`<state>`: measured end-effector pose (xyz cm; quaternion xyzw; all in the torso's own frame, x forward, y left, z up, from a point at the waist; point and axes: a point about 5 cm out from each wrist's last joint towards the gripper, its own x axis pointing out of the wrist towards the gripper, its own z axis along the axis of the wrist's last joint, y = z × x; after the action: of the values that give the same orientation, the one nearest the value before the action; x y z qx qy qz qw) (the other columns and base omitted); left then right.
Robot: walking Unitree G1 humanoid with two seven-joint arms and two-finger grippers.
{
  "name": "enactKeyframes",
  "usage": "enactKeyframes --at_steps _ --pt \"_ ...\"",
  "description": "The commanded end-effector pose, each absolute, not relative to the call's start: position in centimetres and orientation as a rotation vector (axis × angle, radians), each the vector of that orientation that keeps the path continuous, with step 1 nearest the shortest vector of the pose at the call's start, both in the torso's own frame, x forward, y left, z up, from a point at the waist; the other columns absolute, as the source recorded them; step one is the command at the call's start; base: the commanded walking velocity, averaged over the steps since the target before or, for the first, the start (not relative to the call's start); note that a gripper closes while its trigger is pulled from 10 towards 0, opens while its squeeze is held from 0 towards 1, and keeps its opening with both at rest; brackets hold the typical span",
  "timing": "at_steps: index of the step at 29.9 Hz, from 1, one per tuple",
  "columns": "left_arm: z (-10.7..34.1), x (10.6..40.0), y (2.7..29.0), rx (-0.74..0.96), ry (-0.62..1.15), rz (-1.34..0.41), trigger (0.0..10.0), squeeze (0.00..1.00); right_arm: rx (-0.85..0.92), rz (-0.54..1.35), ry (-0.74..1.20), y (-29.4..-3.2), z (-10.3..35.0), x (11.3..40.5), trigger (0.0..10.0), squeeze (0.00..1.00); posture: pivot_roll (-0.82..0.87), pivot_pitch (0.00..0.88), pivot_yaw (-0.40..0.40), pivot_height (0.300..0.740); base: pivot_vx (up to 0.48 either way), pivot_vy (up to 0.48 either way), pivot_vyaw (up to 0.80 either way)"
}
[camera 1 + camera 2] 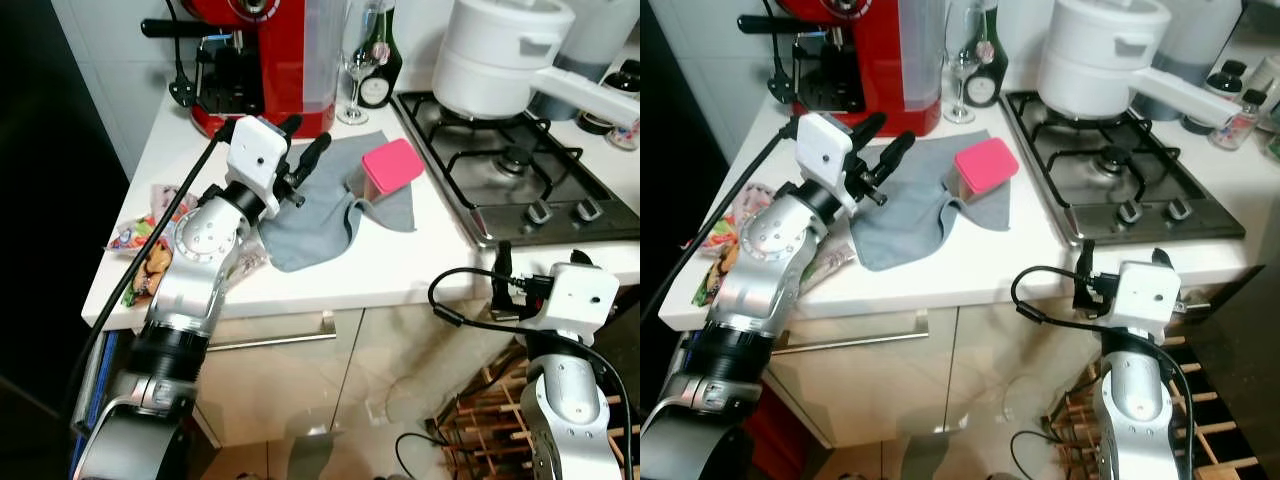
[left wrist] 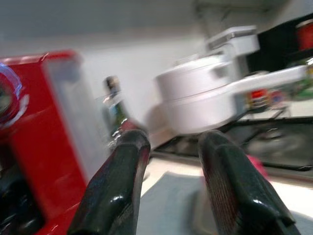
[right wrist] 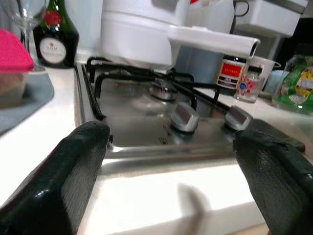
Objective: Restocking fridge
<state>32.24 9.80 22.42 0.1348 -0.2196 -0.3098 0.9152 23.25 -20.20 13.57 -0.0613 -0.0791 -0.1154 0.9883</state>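
pink-lidded container (image 1: 391, 166) (food inside), grey cloth (image 1: 320, 200)

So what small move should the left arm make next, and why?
Probably ease the left gripper forward toward the pink-lidded container: its open fingers hover above the grey cloth, pointed that way but short of it, holding nothing. The right gripper waits at the counter edge.

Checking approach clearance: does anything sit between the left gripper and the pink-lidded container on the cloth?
Nothing visible does. The left gripper, fingers open, hovers over the grey cloth, and only bare cloth lies between it and the pink-lidded container.
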Motion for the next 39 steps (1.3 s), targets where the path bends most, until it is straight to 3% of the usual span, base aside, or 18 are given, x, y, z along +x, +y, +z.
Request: enactKeyframes --at_steps 1,13,24,28,37,38,39 --pt "21.8 31.0 7.9 0.306 -0.440 -0.732 10.0 1.00 -0.111 -0.185 -0.216 -19.2 14.6 23.7 10.0 0.00 -0.14 0.000 -0.005 0.740 0.000 0.000 0.00" --pt "19.7 30.7 6.3 0.440 -0.385 -0.781 10.0 1.00 -0.108 -0.136 -0.246 -18.3 15.1 24.8 10.0 0.00 -0.14 0.000 -0.003 0.740 0.000 0.000 0.00" --pt "17.3 34.5 7.2 0.499 -0.256 -0.703 10.0 1.00 -0.114 -0.118 -0.258 -18.0 15.2 24.9 10.0 0.00 -0.14 0.000 -0.005 0.740 0.000 0.000 0.00" --pt "17.8 36.1 7.0 0.433 -0.234 -0.671 10.0 1.00 -0.119 -0.118 -0.264 -17.9 15.3 25.0 10.0 0.00 -0.16 0.000 -0.002 0.740 0.000 0.000 0.00" --pt "17.2 37.1 6.7 0.420 -0.191 -0.658 10.0 1.00 -0.127 -0.116 -0.267 -18.0 15.4 24.9 10.0 0.00 -0.17 0.000 -0.010 0.740 0.000 0.000 0.00" --pt "17.0 37.2 6.5 0.421 -0.182 -0.667 10.0 0.30 -0.129 -0.114 -0.267 -18.0 15.4 24.9 10.0 0.00 -0.17 0.000 -0.010 0.740 0.000 0.000 0.00" --pt "16.8 37.2 6.3 0.421 -0.177 -0.674 10.0 0.30 -0.130 -0.114 -0.268 -18.0 15.4 24.9 10.0 0.00 -0.17 0.000 -0.010 0.740 0.000 0.000 0.00"
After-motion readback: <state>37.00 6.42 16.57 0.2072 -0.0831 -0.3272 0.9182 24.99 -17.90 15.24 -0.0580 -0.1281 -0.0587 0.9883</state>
